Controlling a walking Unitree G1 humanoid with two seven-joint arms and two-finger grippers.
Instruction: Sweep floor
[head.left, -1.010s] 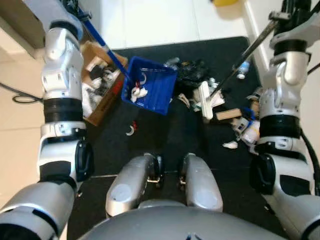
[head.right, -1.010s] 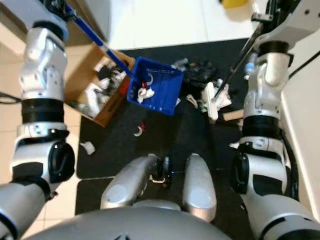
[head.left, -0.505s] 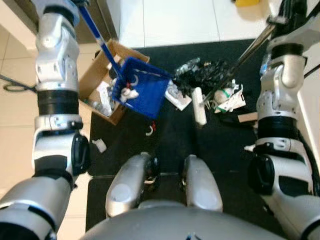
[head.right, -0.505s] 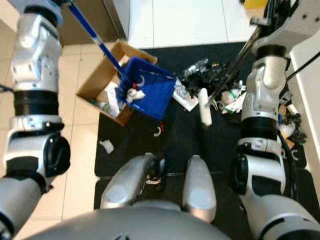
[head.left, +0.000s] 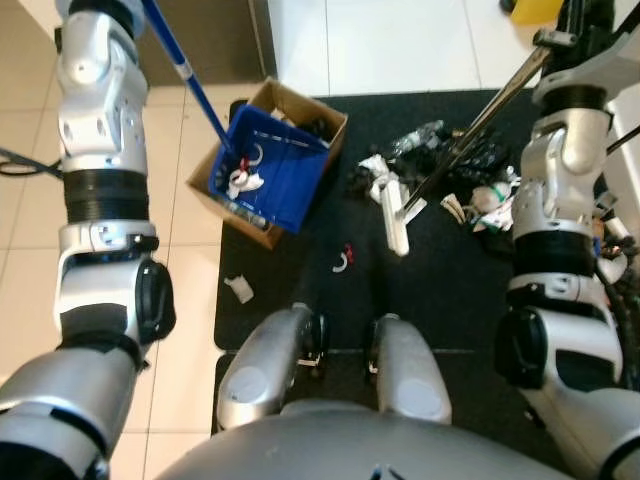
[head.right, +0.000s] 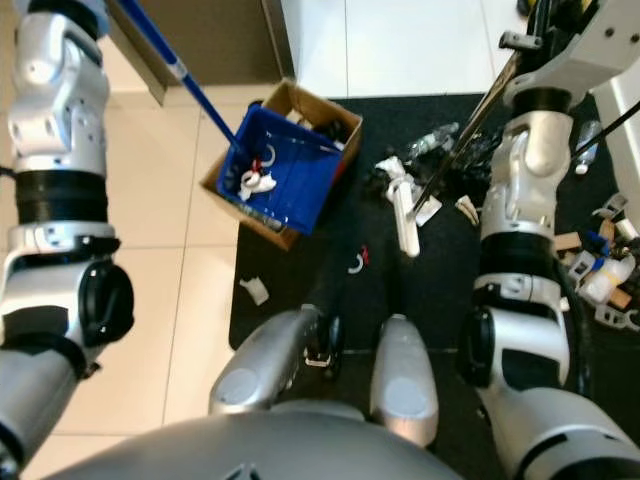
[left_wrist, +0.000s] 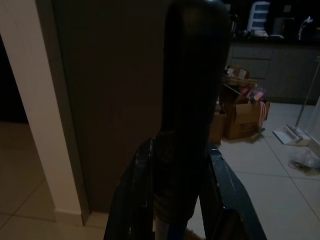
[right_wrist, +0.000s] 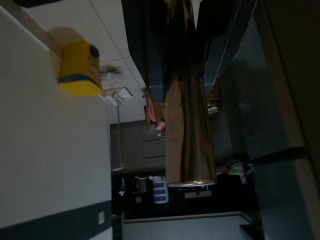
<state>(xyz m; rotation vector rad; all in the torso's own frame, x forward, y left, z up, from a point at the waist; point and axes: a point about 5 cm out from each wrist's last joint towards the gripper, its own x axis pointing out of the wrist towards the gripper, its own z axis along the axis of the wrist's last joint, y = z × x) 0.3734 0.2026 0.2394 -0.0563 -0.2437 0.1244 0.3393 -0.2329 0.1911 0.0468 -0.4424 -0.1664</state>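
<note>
A blue dustpan (head.left: 270, 175) holding white scraps hangs tilted over an open cardboard box (head.left: 318, 112) at the black mat's left edge. Its blue handle (head.left: 185, 70) runs up toward my left arm. In the left wrist view my left gripper (left_wrist: 180, 145) is shut on that handle. A broom with a dark handle (head.left: 490, 105) and a white head (head.left: 395, 228) rests on the mat (head.left: 440, 290) beside a litter pile (head.left: 440, 160). In the right wrist view my right gripper (right_wrist: 185, 85) is shut on the broom handle.
A red-and-white scrap (head.left: 343, 260) lies on the mat and a white paper scrap (head.left: 238, 288) near its left edge. More litter (head.right: 605, 270) sits by my right arm. A dark cabinet (head.left: 210, 40) stands behind the box. My feet (head.left: 310, 335) are on the mat's near edge.
The view has swung left. The dustpan has gone from the mat beside the box to above the box. The broom head is still at the edge of the litter pile.
</note>
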